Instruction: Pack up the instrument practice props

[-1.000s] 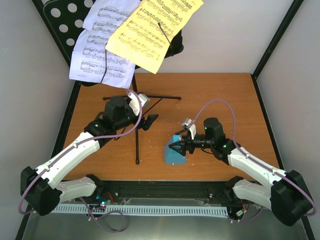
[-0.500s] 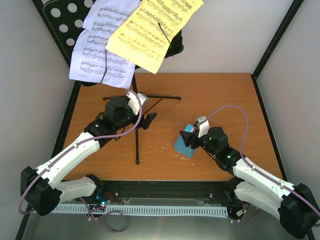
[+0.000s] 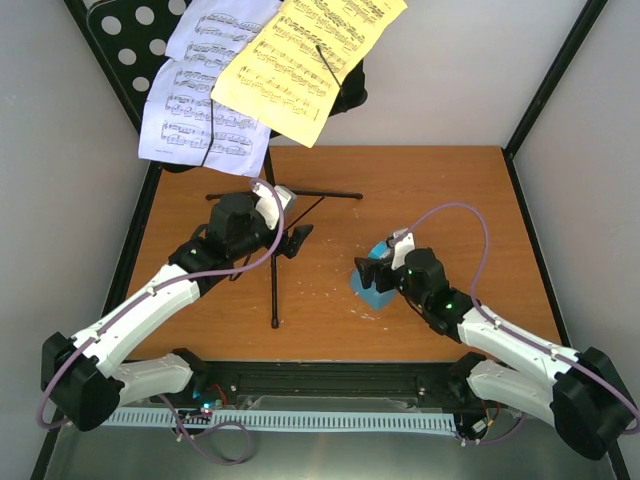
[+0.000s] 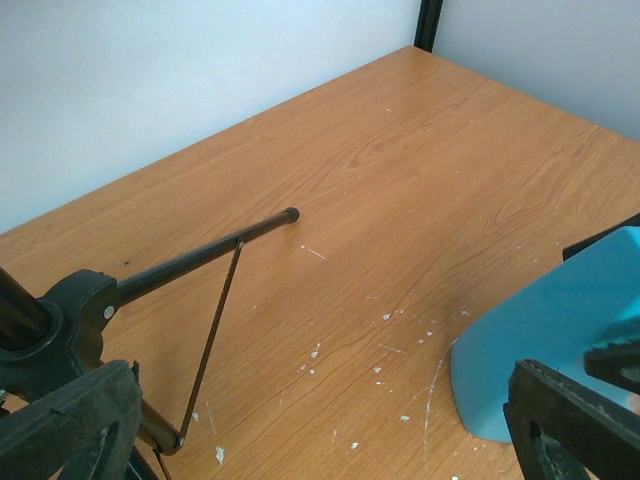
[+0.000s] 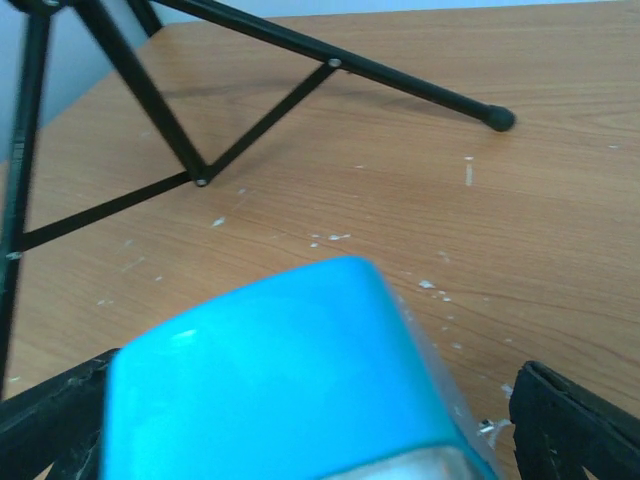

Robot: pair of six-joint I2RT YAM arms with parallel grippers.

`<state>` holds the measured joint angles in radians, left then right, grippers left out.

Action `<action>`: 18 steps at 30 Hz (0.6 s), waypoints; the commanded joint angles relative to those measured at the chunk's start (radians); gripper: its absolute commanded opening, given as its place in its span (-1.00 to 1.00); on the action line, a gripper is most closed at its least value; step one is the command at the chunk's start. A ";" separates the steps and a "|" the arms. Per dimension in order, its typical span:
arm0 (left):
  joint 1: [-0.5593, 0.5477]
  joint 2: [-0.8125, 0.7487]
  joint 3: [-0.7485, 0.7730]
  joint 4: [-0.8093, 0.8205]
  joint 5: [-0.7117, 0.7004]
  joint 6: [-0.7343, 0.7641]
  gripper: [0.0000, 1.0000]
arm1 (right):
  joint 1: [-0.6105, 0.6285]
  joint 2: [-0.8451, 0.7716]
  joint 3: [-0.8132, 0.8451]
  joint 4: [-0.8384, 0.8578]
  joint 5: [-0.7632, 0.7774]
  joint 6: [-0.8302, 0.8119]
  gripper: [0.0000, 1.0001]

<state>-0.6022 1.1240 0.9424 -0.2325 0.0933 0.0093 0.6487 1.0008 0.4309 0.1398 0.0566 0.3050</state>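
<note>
A: How is the right pincer (image 3: 378, 272)?

B: It is wide open. Its two fingers stand on both sides of the blue metronome (image 5: 280, 370). I see a thin gap at one finger, so it is not squeezing. I cannot tell if the other finger touches.

A: And the left pincer (image 3: 297, 241)?

B: Wide open too, with nothing in it. It sits just beside the spot where the legs of the stand (image 3: 275, 262) meet.

A: Where is the metronome?

B: On the table (image 3: 450, 200), a little toward 4 o'clock from the middle. The stand's legs are at 9 o'clock from it.

A: How many of each thing?

B: One metronome. One black stand. One yellow page (image 3: 300, 65). Two white pages (image 3: 200, 115), I think. The pages sit up on the stand, at 11 o'clock past the far edge. The yellow one is at 3 o'clock from the white ones.
</note>
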 commanded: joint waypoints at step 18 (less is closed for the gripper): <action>0.005 0.007 0.007 0.014 -0.011 -0.019 0.99 | 0.265 -0.072 0.005 -0.164 0.200 0.009 0.81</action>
<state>-0.6022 1.1347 0.9424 -0.2329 0.0933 0.0086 0.9062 0.9035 0.3813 0.0257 0.1352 0.3420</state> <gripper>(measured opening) 0.995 0.900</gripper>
